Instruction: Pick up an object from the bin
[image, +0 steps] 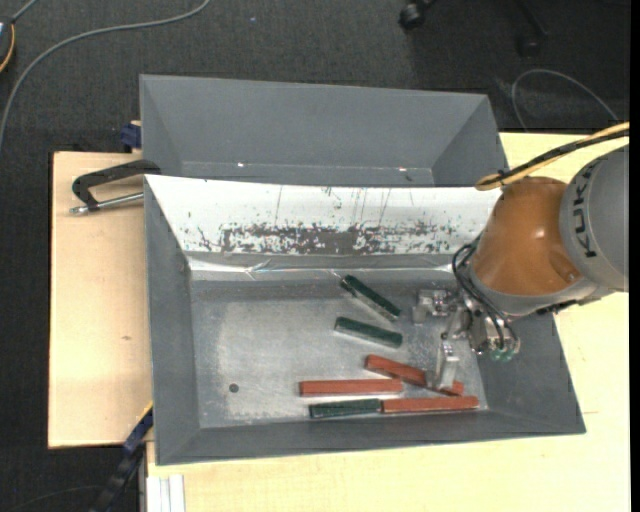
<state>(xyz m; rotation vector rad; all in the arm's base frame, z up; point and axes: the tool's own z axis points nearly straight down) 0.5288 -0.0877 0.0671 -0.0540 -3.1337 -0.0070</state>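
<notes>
1. Dark capital letters (581, 222) stand on the grey arm link (610, 210), up and to the right of the gripper (448, 368) and just right of the orange cover (520, 245).
2. They run sideways along the link and read "KU"; a third letter follows, too cut off to tell.
3. A band of dark speckled marks (330, 238) crosses the pale back wall of the bin (170, 330), above and left of the gripper; it cannot be read as writing.
4. The red sticks (345, 387) and green sticks (368, 330), left of and beneath the gripper, show no lettering that can be made out.
</notes>
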